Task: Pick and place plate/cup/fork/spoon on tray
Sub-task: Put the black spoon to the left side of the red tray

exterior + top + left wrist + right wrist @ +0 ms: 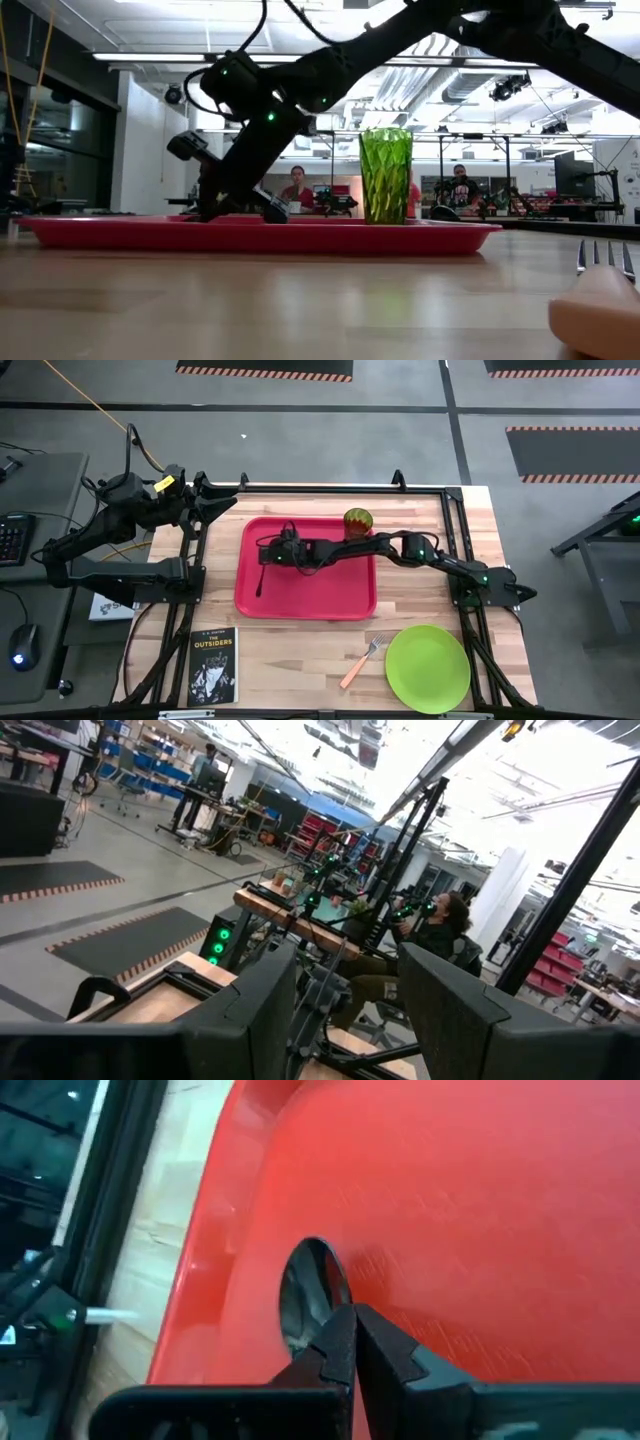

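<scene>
Now you are parking the left gripper (225, 500) off the tray's (355, 603) left side, over the table frame; the left wrist view is showing its fingers spread apart and holding nothing. Inside the tray near its left rim, you are working the right gripper (266, 553), its fingers pressed together on the spoon (308, 1295), whose handle is trailing toward the tray's front edge. The cup (358, 521) is standing upright at the tray's back rim, just beside your reaching right arm. The fork (362, 660) and plate (428, 667) are lying on the table in front of the tray's right corner. If you are pulling back carelessly, the arm could be clipping the cup and toppling it, or dragging the spoon out.
</scene>
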